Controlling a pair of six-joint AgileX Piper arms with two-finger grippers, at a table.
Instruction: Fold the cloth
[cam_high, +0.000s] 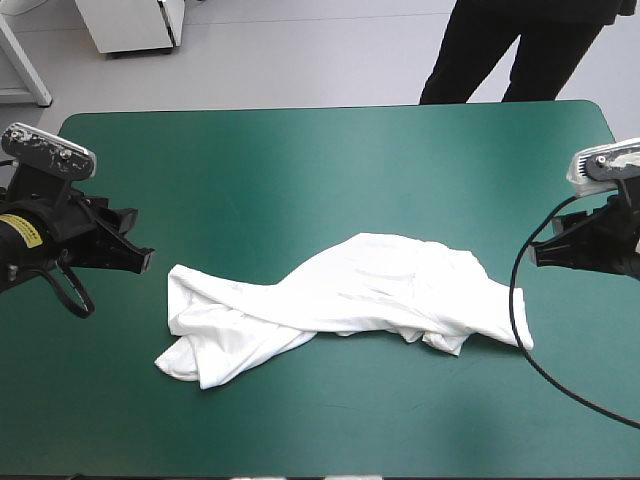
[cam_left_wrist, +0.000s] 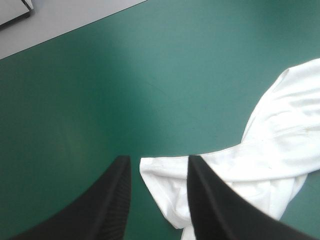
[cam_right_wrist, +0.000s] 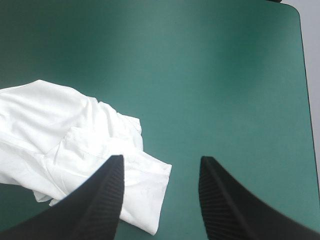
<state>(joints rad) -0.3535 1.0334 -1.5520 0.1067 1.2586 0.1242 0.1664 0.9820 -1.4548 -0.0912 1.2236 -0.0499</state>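
The white T-shirt (cam_high: 340, 300) lies crumpled and stretched in a long heap across the middle of the teal-green table, its left end bunched near the front. My left gripper (cam_high: 140, 258) hovers just left of the shirt's left end, open and empty. In the left wrist view the left gripper (cam_left_wrist: 159, 165) stands with a corner of the T-shirt (cam_left_wrist: 260, 155) showing between and ahead of its fingers. My right gripper (cam_high: 537, 254) is off the shirt's right end, open. In the right wrist view the right gripper (cam_right_wrist: 161, 165) has the T-shirt (cam_right_wrist: 65, 135) beside one finger.
Bare teal-green cover (cam_high: 320, 160) stretches behind the shirt to the far edge, and a strip lies in front of it. The table's far right corner (cam_right_wrist: 295, 15) shows in the right wrist view.
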